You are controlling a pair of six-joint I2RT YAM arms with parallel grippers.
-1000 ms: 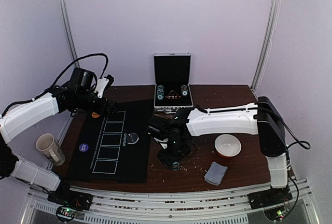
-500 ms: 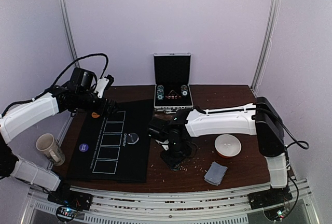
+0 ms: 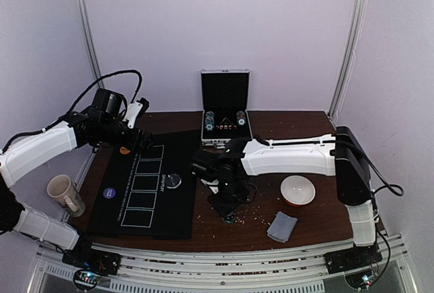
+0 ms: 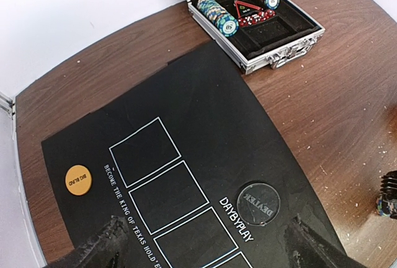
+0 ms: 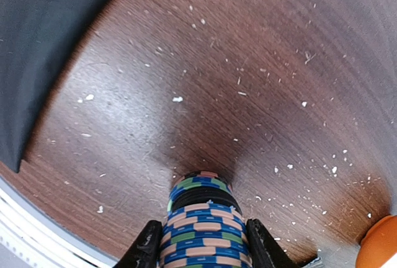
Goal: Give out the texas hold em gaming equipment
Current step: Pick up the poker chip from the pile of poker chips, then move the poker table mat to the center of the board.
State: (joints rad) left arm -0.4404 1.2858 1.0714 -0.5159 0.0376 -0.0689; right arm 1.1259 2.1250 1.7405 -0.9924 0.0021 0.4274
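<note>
My right gripper [image 3: 228, 206] [image 5: 203, 246] is shut on a stack of blue, peach and green poker chips [image 5: 205, 218], whose lower end is at the bare wood just right of the black mat [image 3: 146, 188]. My left gripper [image 3: 139, 140] [image 4: 208, 255] is open and empty above the mat's far left part. On the mat lie an orange button [image 4: 78, 179] [image 3: 124, 150], a dark dealer button [image 4: 258, 200] [image 3: 174, 181] and a purple button [image 3: 110, 192]. More chip rows [image 4: 218, 15] lie in the open metal case [image 3: 226, 129] [image 4: 282, 48]. A grey-blue cloth [image 3: 281, 226] lies at the front right.
A beige mug [image 3: 64, 193] lies left of the mat. A white bowl with a red outside [image 3: 298, 190] stands right of my right gripper, and its edge shows in the right wrist view [image 5: 379, 243]. Crumbs speckle the wood. Walls close the back and both sides.
My right gripper has shifted slightly back and left with the chip stack in it. The left arm has not moved.
</note>
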